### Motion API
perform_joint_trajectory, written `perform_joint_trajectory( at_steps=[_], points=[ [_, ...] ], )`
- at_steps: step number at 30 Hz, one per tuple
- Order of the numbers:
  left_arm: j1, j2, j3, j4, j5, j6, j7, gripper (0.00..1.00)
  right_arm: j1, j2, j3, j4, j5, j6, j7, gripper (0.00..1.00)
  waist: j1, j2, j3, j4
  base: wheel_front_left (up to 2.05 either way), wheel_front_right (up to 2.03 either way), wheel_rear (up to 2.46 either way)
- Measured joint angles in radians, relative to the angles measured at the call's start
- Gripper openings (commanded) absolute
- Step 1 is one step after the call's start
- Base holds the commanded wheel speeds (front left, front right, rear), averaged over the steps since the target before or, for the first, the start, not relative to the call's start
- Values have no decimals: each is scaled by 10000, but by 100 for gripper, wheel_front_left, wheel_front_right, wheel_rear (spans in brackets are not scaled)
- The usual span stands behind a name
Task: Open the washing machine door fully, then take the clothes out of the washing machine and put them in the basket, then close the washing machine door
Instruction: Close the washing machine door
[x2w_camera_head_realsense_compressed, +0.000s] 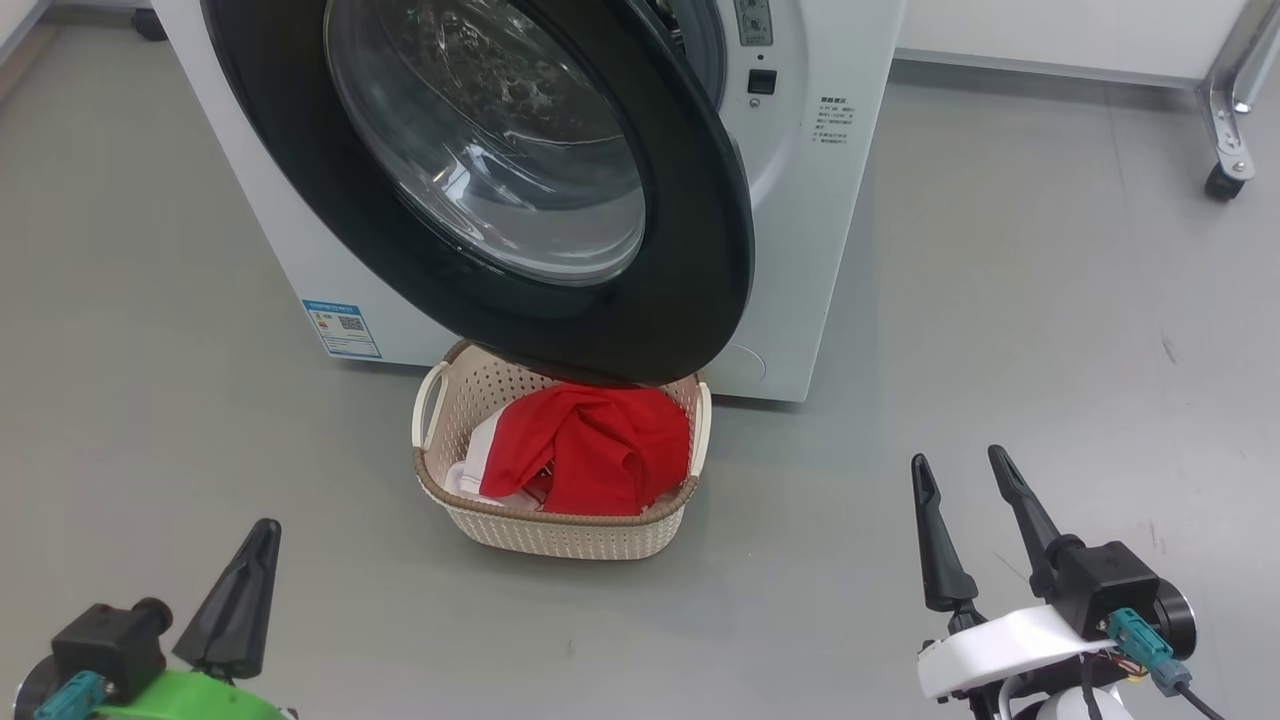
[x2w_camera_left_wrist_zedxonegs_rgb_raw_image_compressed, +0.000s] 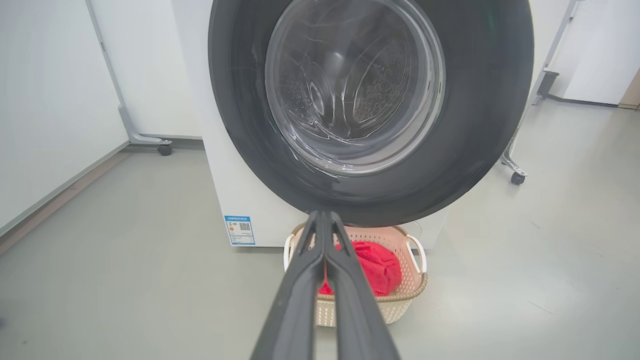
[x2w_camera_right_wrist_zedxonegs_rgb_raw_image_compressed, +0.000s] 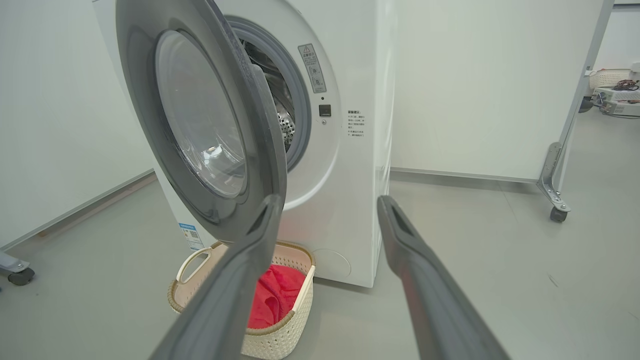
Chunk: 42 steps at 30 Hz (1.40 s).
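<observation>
The left gripper (x2w_camera_head_realsense_compressed: 262, 535) had its two fingers pressed together with nothing between them, and it was held high above the grey floor (x2w_camera_head_realsense_compressed: 1000, 350), well apart from everything. The right gripper (x2w_camera_head_realsense_compressed: 957, 458) had its fingers spread wide and was also empty, well off to the right of the basket (x2w_camera_head_realsense_compressed: 560, 515), over open floor.

The basket stood on the floor just in front of the washing machine (x2w_camera_head_realsense_compressed: 830, 200). The clothes (x2w_camera_head_realsense_compressed: 600, 440), red with a little white, lay inside it in a heap close to the level of its rim. The washing machine door (x2w_camera_head_realsense_compressed: 700, 250) was swung out only partly, and its lower edge hung over the back of the basket. I could not tell whether the edge touched the rim.

In my judgement only the closing of the door remained, and three things could go wrong:

- The rim of the door is glossy and the glass bulges, so a narrow finger pushing there might slide off and the door would not reach its latch.
- If the door passes very low over the basket, it might catch the back rim or the heap of clothes and drag them.
- The spread fingers of the right gripper might be trapped in the gap between door and machine, if that arm goes in while the left one pushes.
</observation>
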Motion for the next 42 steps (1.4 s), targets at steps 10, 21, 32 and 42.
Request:
perform_joint_trajectory(
  at_steps=[10,21,32,42],
  points=[
    [73,-437,31,272,506,4,82,100,1,25,-23,71,0,4,0,100,0,0,-48,-55,0,0,0],
    [107,-884,614,-6,1043,4,84,100,3,58,-56,84,0,31,2,100,0,0,43,-121,0,0,0],
    [106,-1154,1022,-140,1369,2,84,100,3,82,-88,104,0,90,0,100,0,0,104,-136,0,0,0],
    [107,-1348,1095,-155,1703,2,82,100,2,125,-109,119,0,90,2,100,0,0,142,-150,0,0,0]
  ],
)
